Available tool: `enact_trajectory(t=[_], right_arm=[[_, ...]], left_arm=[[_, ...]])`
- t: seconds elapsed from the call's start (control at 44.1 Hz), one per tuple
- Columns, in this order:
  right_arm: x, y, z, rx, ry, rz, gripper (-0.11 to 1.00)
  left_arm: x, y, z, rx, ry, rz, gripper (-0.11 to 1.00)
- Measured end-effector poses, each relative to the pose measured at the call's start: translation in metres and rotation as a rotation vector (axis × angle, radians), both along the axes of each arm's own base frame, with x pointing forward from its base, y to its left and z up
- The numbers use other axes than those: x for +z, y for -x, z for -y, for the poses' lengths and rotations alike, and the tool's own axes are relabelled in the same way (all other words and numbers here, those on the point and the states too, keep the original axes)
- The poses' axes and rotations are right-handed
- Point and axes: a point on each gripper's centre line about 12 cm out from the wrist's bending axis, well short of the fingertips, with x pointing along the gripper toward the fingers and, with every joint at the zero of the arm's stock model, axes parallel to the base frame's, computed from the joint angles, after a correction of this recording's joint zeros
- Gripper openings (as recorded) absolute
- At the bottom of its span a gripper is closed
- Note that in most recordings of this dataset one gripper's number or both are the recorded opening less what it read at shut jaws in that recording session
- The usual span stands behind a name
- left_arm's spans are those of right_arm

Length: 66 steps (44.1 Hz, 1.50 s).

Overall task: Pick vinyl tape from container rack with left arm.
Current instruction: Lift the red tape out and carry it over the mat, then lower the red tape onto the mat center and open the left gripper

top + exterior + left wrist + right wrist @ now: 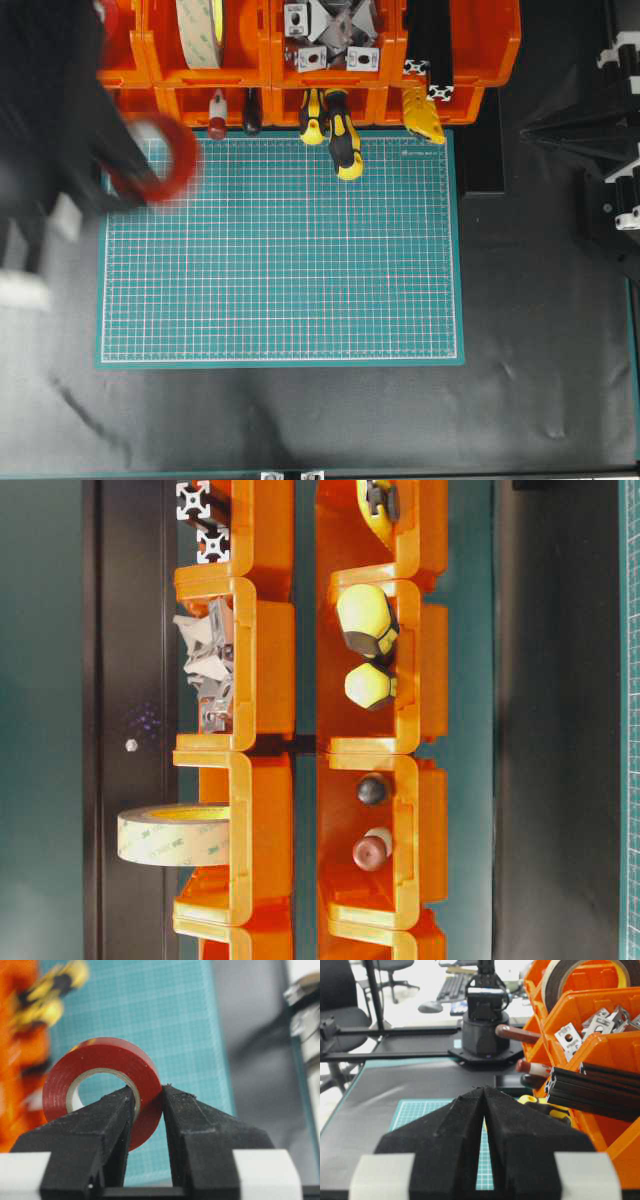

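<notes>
Left gripper (148,1105) fingers clamp the wall of the red vinyl tape (102,1077), one finger through the hole, one outside, a pinch that probably stops the roll slipping. The tape hangs over the green mat's (300,260) corner, just in front of the container rack (480,50), clear of the bins. Right gripper (484,1102) parked, fingertips together, holding nothing.
</notes>
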Motion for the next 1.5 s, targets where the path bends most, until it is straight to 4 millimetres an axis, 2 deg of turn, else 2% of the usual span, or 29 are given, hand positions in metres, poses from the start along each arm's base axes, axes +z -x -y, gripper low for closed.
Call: enact_trajectory(t=[0.113,0.317,0.544,0.748,0.861,0.997,1.496], right_arm=[[0.0,0.0,0.0,0.0,0.0,0.0,-0.01],[0.0,0.0,0.0,0.0,-0.002,0.0,-0.01],[0.001,0.001,0.0,0.0,-0.003,0.005,-0.01],[0.001,0.001,0.0,-0.001,-0.014,0.005,-0.01],[0.001,0.001,0.0,-0.001,-0.015,0.006,-0.01],[0.002,0.001,0.0,-0.001,-0.015,0.008,-0.01],[0.002,0.001,0.0,0.001,-0.015,0.008,-0.01]], left_arm=[[-0.03,-0.016,0.019,-0.037,0.02,0.039,0.17],[-0.092,-0.038,0.03,-0.065,0.033,0.093,0.17],[-0.177,-0.042,0.032,-0.051,0.008,-0.065,0.17],[-0.223,-0.047,0.034,-0.046,-0.019,-0.177,0.17],[-0.24,-0.053,0.035,-0.045,-0.027,-0.205,0.17],[-0.251,-0.059,0.035,-0.043,-0.025,-0.207,0.17],[-0.257,-0.061,0.031,-0.046,-0.035,-0.214,0.18]])
